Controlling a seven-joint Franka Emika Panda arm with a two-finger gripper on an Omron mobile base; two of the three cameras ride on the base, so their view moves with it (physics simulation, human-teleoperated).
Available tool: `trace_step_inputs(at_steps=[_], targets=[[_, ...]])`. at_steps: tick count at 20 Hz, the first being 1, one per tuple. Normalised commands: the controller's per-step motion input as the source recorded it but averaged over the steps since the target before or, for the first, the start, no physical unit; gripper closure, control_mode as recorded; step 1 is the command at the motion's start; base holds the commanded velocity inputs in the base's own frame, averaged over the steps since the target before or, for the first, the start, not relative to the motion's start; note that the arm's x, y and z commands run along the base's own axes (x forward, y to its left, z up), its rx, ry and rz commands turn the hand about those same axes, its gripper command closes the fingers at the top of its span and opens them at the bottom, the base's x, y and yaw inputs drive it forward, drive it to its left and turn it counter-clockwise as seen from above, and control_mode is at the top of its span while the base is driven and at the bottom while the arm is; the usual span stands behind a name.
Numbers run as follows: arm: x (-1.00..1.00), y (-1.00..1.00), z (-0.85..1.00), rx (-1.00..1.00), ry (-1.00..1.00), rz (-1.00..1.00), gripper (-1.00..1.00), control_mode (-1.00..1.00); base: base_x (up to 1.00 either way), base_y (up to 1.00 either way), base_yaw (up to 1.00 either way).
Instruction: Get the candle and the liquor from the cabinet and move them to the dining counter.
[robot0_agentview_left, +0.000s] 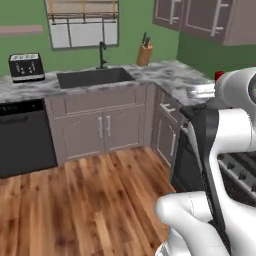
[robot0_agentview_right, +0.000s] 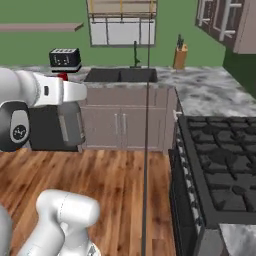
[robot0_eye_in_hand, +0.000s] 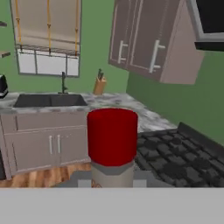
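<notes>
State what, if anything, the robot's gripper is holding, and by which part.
The gripper is shut on the liquor, held low on its neck just under the red cap.

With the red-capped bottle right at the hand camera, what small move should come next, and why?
Probably keep the grip and drive on toward the dining counter. The small grey-brown glass bottle with red cap sits close before the hand camera, apparently held in the shut gripper, while sink and stove lie ahead, no island.
</notes>
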Motion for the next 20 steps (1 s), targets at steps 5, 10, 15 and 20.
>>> trace_step_inputs(at_steps=[5, 10, 15, 20], targets=[[0.0, 0.0, 0.0, 0.0, 0.0, 0.0, 1.0, 1.0, 0.02, 0.0, 1.0], [0.0, 0.0, 0.0, 0.0, 0.0, 0.0, 1.0, 1.0, 0.34, 0.0, 0.92], [0.0, 0.0, 0.0, 0.0, 0.0, 0.0, 1.0, 1.0, 0.64, 0.0, 0.83], [0.0, 0.0, 0.0, 0.0, 0.0, 0.0, 1.0, 1.0, 0.79, 0.0, 0.79]])
